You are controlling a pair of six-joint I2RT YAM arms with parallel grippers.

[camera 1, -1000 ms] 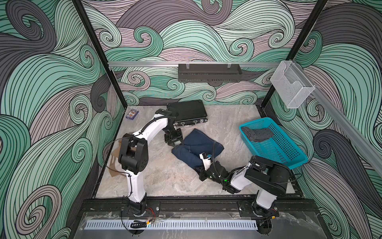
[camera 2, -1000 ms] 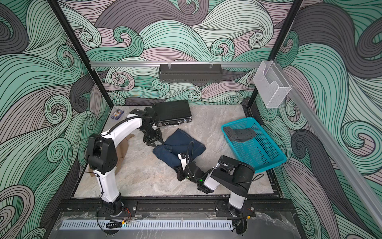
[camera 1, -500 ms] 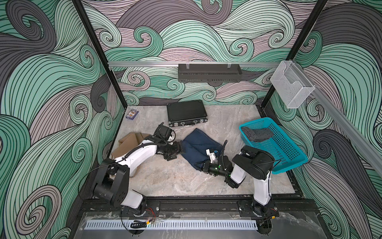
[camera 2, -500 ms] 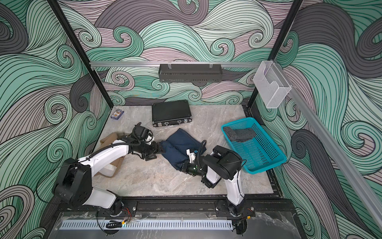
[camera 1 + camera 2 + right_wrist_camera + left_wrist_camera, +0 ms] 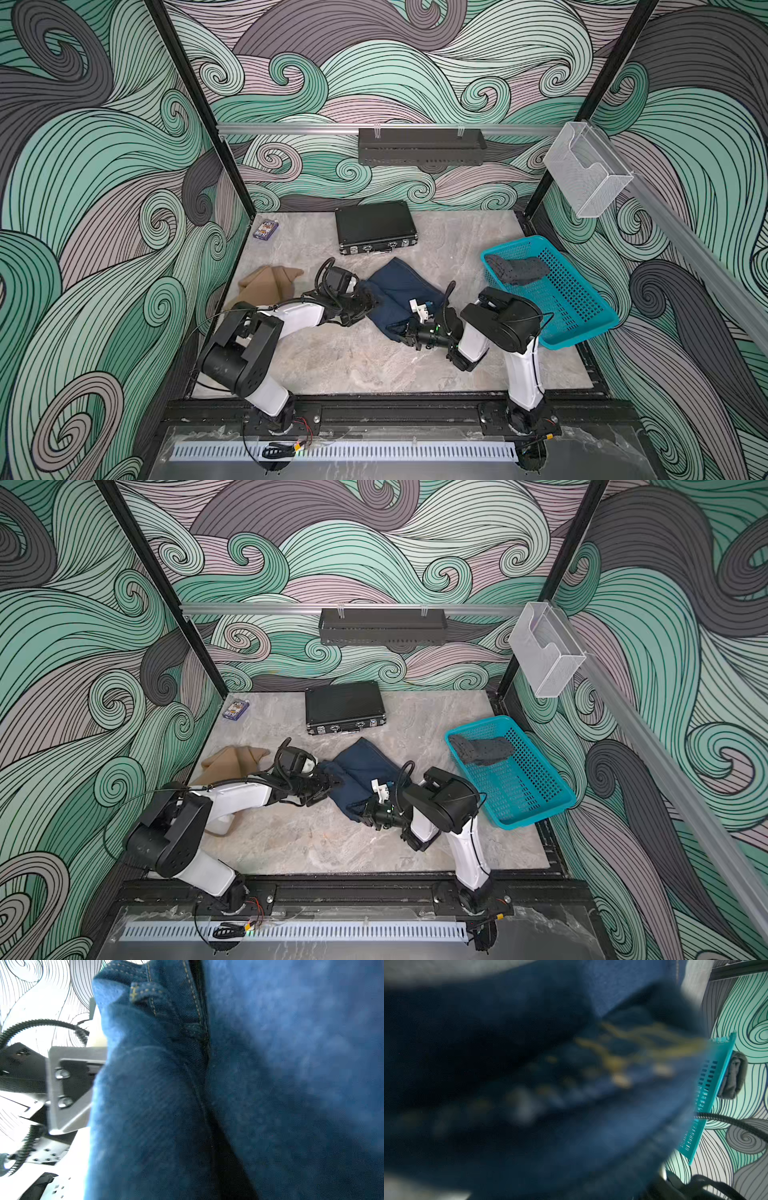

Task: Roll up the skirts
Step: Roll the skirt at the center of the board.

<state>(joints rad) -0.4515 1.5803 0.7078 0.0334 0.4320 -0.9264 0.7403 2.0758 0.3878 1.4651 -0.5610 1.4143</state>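
- Denim skirt (image 5: 399, 286) lies crumpled mid-worktop (image 5: 353, 361); likely soft, fairly heavy, thick-seamed; best taken at a stitched edge.
- Right tool (image 5: 405, 332) is clamped tight on its near corner; left tool (image 5: 368, 303) meets its side, gap impossible to tell.
- The other 2: tan skirt (image 5: 266, 284) apart; dotted skirt (image 5: 515, 270) in the basket (image 5: 582, 328).

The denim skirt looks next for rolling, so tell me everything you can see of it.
The denim skirt is dark blue cloth with tan stitched seams. It lies loosely folded and rumpled, not rolled, on the middle of the table, between the tan skirt and the basket. The right gripper, shut, seems to pinch its near corner. The left gripper meets the edge toward the tan skirt; whether it grips is unclear.
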